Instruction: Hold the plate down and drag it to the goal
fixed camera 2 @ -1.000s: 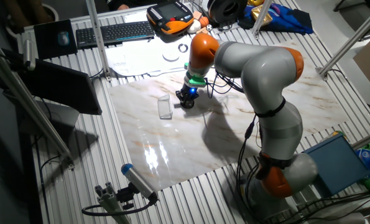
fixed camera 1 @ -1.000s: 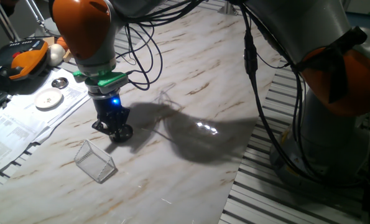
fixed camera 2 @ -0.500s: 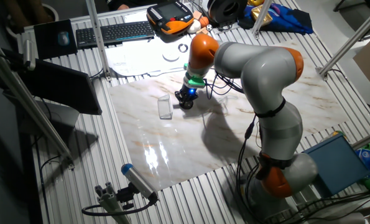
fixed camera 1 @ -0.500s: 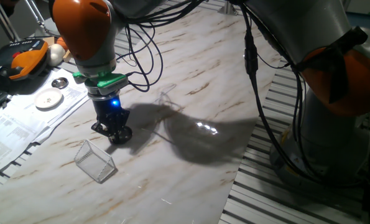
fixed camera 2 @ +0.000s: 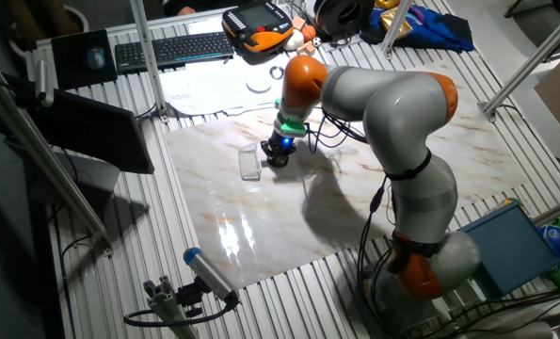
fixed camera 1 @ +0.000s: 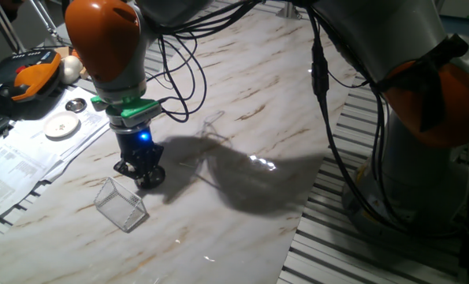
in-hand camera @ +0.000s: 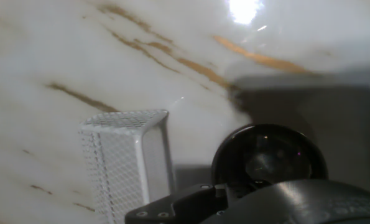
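The plate (fixed camera 1: 153,178) is a small dark shiny dish on the marble table, mostly hidden under my gripper (fixed camera 1: 145,170). My gripper points straight down with its fingers together, pressing on the plate. In the hand view the plate (in-hand camera: 268,158) shows as a dark round dish just beyond the black fingers (in-hand camera: 234,202). The goal (fixed camera 1: 120,203) is a small transparent wire-edged box, just left of and in front of the plate. In the hand view the goal (in-hand camera: 129,162) stands immediately left of the plate, with a narrow gap between them. From the other fixed view, my gripper (fixed camera 2: 278,155) is right of the goal (fixed camera 2: 249,162).
A white round disc (fixed camera 1: 61,125) and a small silver dish (fixed camera 1: 76,104) lie on papers at the far left. An orange teach pendant (fixed camera 1: 29,75) and a keyboard (fixed camera 2: 171,49) sit behind them. Black cables hang from the arm. The marble slab's edge (fixed camera 1: 305,213) runs along the right.
My gripper has slid a little to the left and toward the goal box, with the plate still under it. The gap to the box has shrunk.
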